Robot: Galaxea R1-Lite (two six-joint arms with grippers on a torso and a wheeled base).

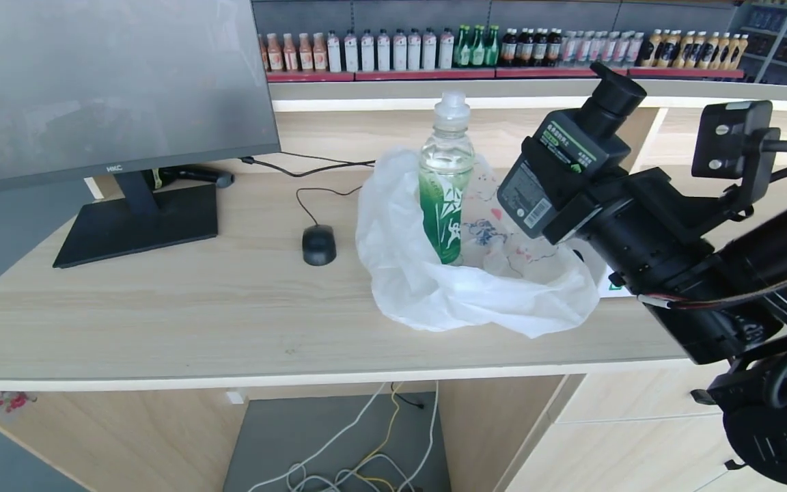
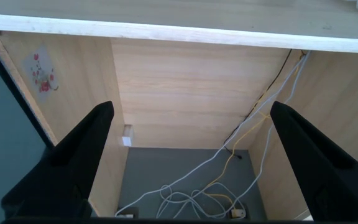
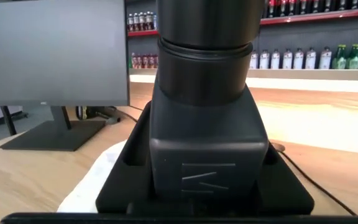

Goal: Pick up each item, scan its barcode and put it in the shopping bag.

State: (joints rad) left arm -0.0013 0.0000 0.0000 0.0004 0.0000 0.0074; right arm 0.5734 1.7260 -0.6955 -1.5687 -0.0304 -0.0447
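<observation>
Right hand (image 1: 561,205) grips black bottle (image 1: 571,143), partly hiding shopping bag (image 1: 421,287)

The tool (image 3: 204,190) grips a dark bottle (image 3: 204,81) near the white shopping bag (image 3: 95,180), monitor (image 3: 55,50) behind

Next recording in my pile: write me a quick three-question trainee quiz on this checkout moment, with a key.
1. True or false: the clear bottle with the green label stands upright in the white shopping bag.
2. What does the right tool hold? A) a red can B) a black bottle with a barcode label C) nothing
3. Fill in: the left tool, in front of the counter, is ____ (open or shut).

Key: 1 true; 2 B; 3 open.
</observation>
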